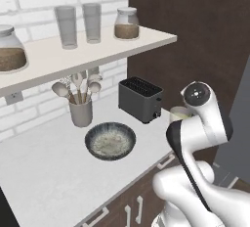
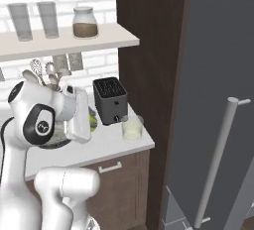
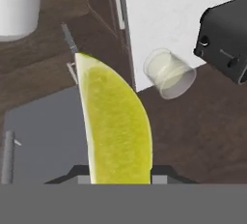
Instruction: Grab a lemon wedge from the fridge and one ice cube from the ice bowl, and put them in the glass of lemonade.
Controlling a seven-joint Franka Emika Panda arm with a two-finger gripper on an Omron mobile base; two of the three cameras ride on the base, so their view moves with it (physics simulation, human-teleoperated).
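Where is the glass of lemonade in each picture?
Left base view: the glass of lemonade peeks out behind the robot's arm, right of the black toaster.
Right base view: it stands at the counter's right end, in front of the toaster.
Hand view: it is upper right of centre, beside the toaster.
Shared landmark: the toaster.

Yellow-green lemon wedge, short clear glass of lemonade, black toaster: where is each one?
yellow-green lemon wedge (image 3: 116, 126), hand view, its pulp face.
short clear glass of lemonade (image 2: 132, 129), right base view, its side wall.
black toaster (image 1: 139, 101), left base view, its side.
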